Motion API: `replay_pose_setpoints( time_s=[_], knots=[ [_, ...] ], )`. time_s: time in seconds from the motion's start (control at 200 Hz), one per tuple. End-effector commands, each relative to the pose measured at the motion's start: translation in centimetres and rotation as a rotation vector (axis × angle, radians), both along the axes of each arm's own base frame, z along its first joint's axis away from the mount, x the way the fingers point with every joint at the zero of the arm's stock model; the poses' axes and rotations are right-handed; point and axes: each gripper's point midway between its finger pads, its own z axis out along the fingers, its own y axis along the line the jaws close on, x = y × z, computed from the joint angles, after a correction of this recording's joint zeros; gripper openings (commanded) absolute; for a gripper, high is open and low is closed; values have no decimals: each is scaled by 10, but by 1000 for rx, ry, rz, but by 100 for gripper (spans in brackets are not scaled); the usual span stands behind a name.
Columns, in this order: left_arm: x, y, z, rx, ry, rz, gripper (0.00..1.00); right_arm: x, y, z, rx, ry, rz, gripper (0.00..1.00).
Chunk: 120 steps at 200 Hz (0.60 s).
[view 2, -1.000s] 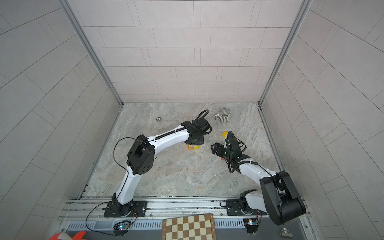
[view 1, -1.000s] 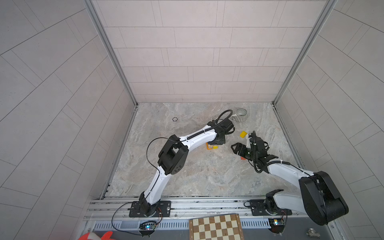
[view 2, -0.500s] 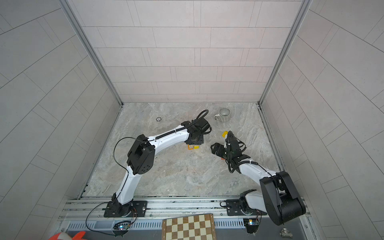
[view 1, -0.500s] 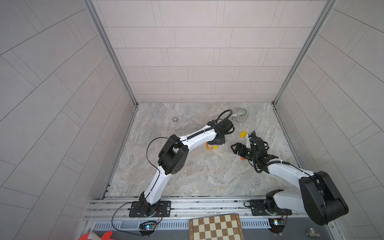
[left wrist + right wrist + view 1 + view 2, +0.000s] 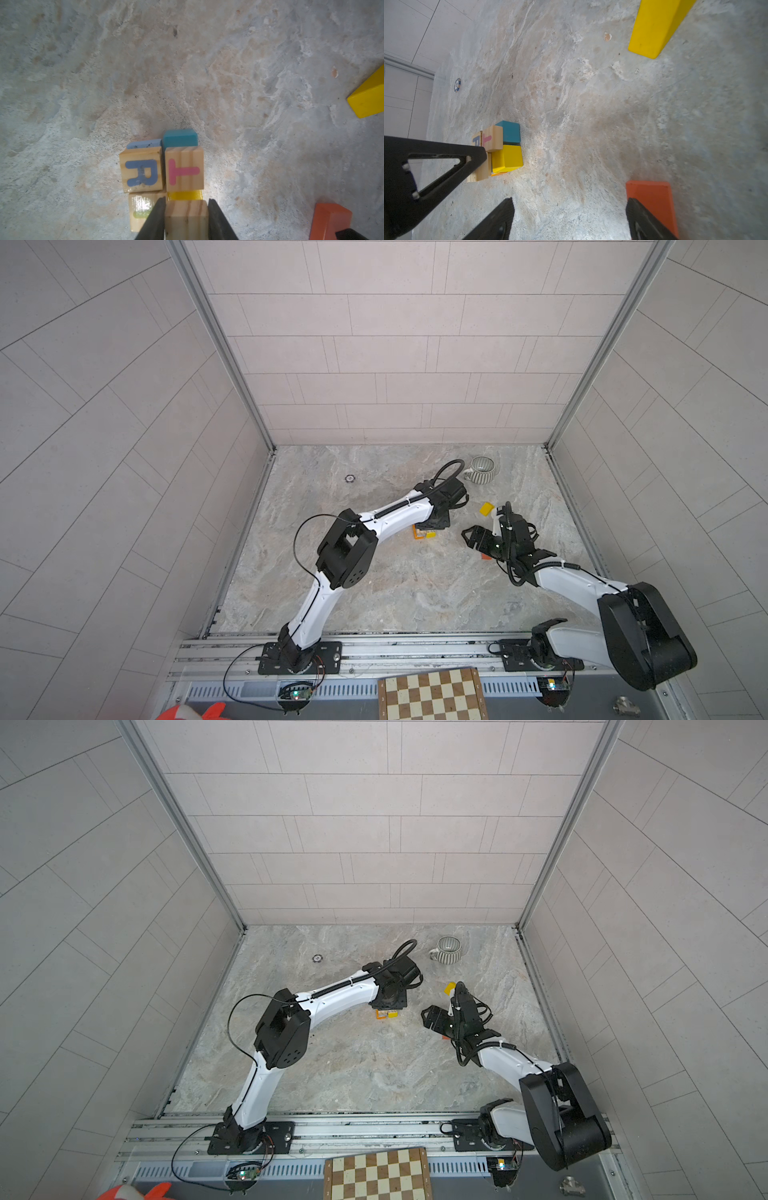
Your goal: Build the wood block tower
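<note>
The left gripper (image 5: 186, 200) squeezes a plain wooden cube (image 5: 186, 220) and holds it over the low blocks of the tower (image 5: 143, 174), likely so it can set it down there. The tower stands in the middle of the grey stone floor (image 5: 395, 593). In it I count two blue blocks (image 5: 179, 137), three wooden letter cubes (image 5: 184, 168) and one square yellow block (image 5: 185, 195). The right gripper (image 5: 569, 200) is open wide and empty, just beside one loose orange block (image 5: 650, 197), maybe to grab it next. One long yellow block (image 5: 654, 27) lies to the right, farther back.
</note>
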Motion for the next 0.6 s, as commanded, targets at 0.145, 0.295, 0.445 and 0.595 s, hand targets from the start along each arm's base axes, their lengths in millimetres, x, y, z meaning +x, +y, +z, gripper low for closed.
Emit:
replay_pose_setpoints(
  time_s=[0.145, 0.295, 0.445, 0.595],
  knots=[
    [4, 2, -4, 14, -4, 3, 41, 2, -1, 2, 12, -4, -13, 86],
    [4, 1, -3, 13, -3, 3, 42, 2, -1, 2, 12, -4, -13, 86],
    [5, 2, -1, 12, -8, 5, 43, 2, -1, 2, 13, -4, -14, 86],
    [6, 1, 10, -1, -25, 5, 45, 2, -1, 1, 12, -2, -13, 86]
  ],
)
